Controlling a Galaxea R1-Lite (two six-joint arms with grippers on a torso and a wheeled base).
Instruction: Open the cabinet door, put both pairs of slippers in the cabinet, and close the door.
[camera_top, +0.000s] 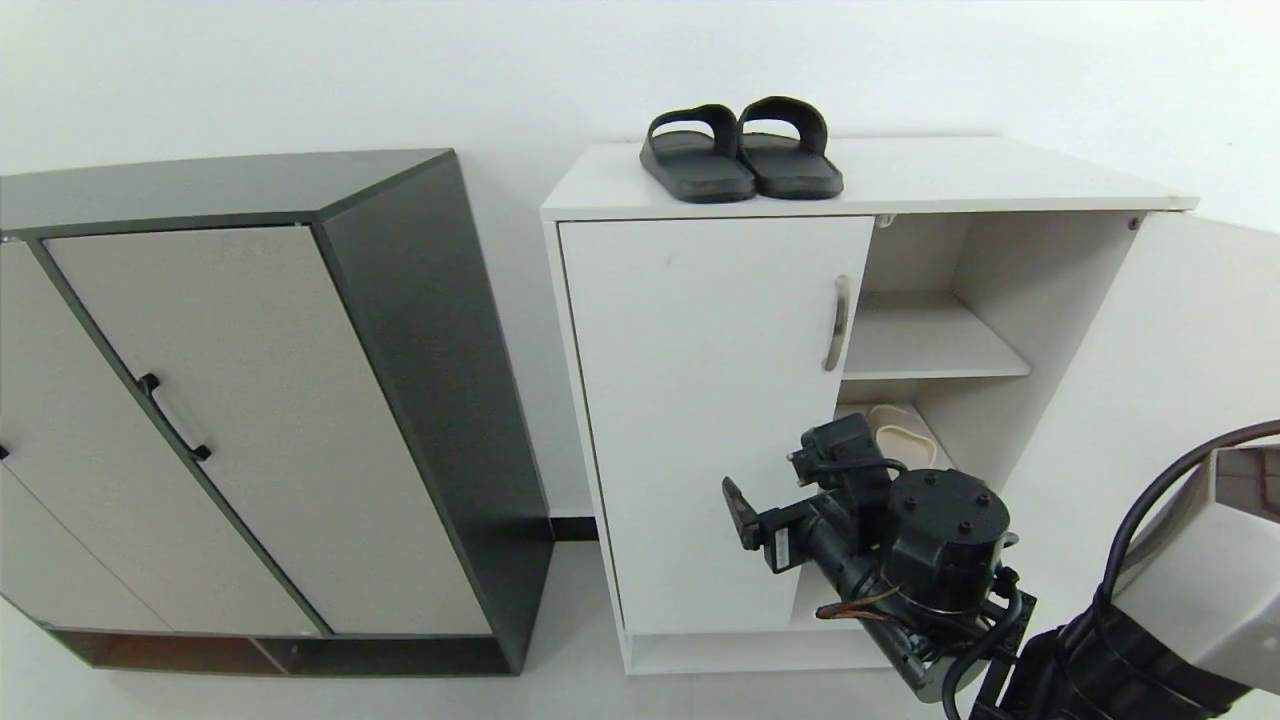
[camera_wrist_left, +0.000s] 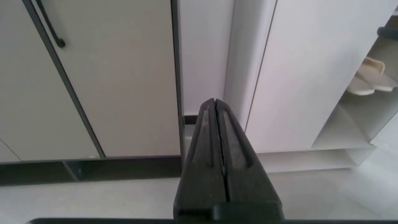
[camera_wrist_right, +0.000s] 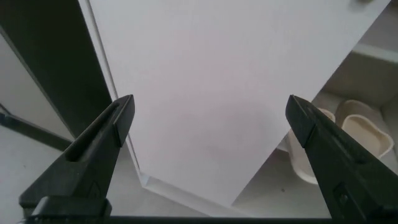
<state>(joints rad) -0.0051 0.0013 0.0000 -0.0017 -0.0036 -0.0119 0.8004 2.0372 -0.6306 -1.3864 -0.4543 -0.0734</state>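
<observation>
The right gripper (camera_wrist_right: 209, 106) is held low, fingers spread, before the white cabinet's (camera_top: 1000, 175) shut door (camera_top: 700, 400). The left gripper (camera_wrist_left: 215, 104) is pinched together. One black slipper pair (camera_top: 715, 175) sits at the cabinet top's front edge, and one cream slipper pair (camera_top: 905, 435) is on a lower shelf.

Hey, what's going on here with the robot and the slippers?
The white cabinet stands open on its right side. A cream pair of slippers already lies inside, under the shelf, while the black pair sits on the cabinet's top. The right claw is open and empty, facing the closed left door. The left claw is shut, holding nothing.
</observation>
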